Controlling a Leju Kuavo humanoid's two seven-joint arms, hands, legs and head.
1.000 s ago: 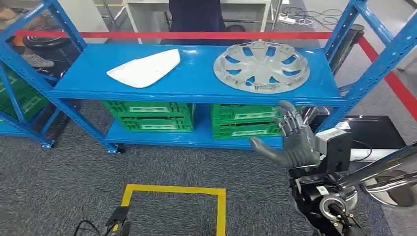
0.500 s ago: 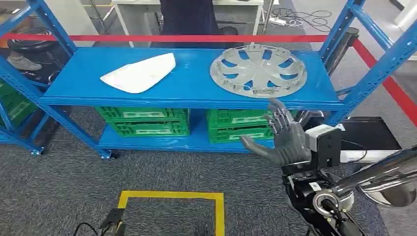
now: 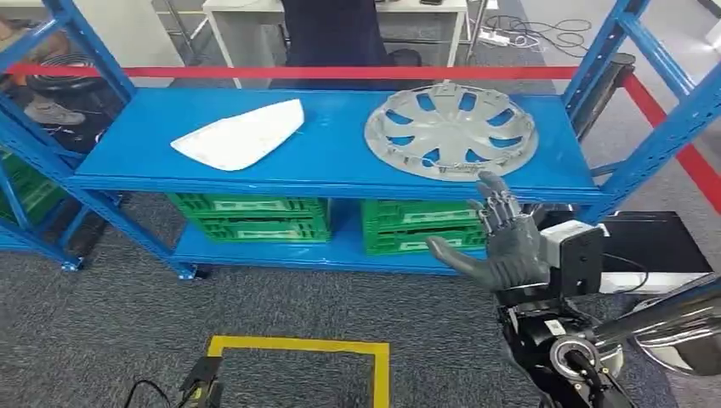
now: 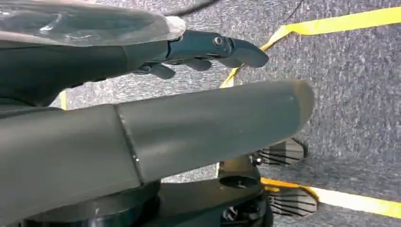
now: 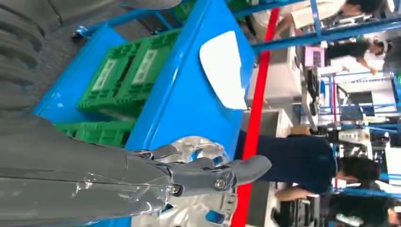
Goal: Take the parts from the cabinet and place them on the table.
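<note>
A silver wheel cover [image 3: 451, 131] lies flat on the right half of the blue rack's top shelf [image 3: 340, 144]; it shows behind the fingers in the right wrist view [image 5: 198, 208]. A white curved panel [image 3: 240, 135] lies on the shelf's left half and appears again from the right wrist [image 5: 223, 68]. My right hand [image 3: 502, 242] is raised in front of the shelf edge, just below the wheel cover, fingers spread, holding nothing. My left hand [image 4: 198, 52] hangs over the carpet with fingers extended and empty.
Green crates [image 3: 252, 217] [image 3: 421, 225] fill the rack's lower shelf. A red barrier tape [image 3: 340, 73] runs behind the rack, with a person [image 3: 336, 30] standing beyond it. Yellow floor tape [image 3: 298, 347] marks a square on the grey carpet. Another blue rack [image 3: 25, 170] stands at left.
The whole view shifted slightly as the camera moved. My right hand stays raised and open below the wheel cover, rising a little toward the shelf edge.
</note>
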